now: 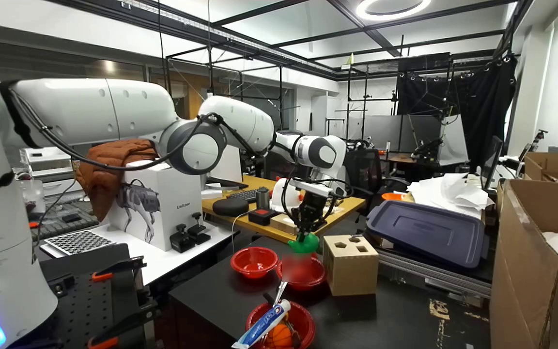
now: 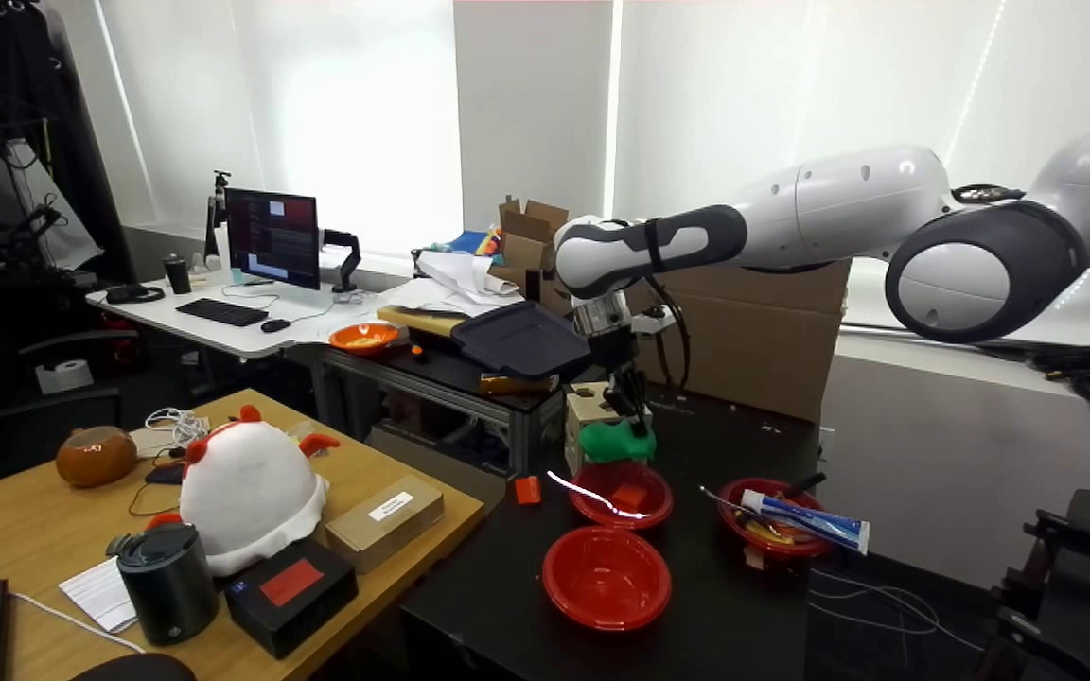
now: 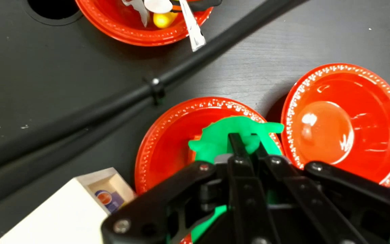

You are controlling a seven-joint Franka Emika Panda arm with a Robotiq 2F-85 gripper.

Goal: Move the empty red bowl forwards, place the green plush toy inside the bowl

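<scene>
The green toy hangs from the fingers, pinched between them, over a red bowl with a reddish block in it. That bowl sits on the bench between the empty bowl and the box; near them I see a tube jutting past a third bowl's rim.

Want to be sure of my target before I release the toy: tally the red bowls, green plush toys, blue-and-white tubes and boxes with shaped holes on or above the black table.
Red bowls: 3
Green plush toy: 1
Blue-and-white tube: 1
Box with shaped holes: 1
Total: 6
</scene>
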